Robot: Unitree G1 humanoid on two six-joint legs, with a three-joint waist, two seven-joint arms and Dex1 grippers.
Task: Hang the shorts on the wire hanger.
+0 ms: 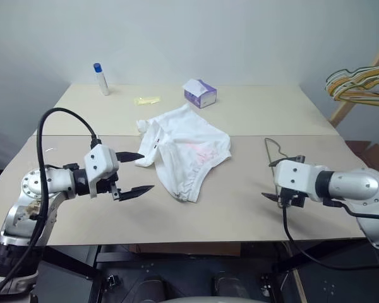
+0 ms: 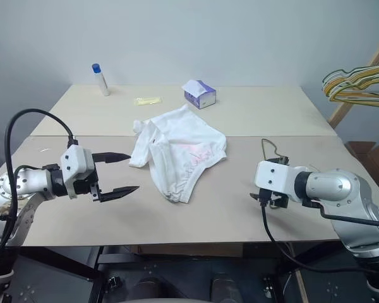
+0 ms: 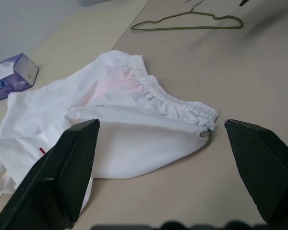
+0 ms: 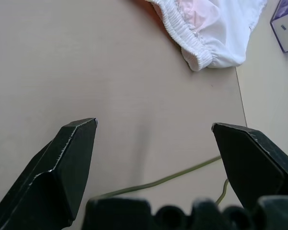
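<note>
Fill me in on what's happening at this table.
A two-armed robot is set up to hang the shorts on the wire hanger, but nothing is picked up yet. The shorts lie crumpled mid-table, and the hanger lies flat on the table by the right gripper. The left gripper hovers beside the shorts. Both grippers are open and empty. A tissue box sits farther back.

No readable text, number or sign anywhere. Tissue box (image 3: 12,79): small dark blue round logo on purple side of box, lettering too small to make out. Shorts (image 1: 186,148): faint pink print, no legible words; tiny red tag at one hem, blank as far as visible. Blue-capped white bottle (image 1: 101,79) on counter: no label readable.
</note>
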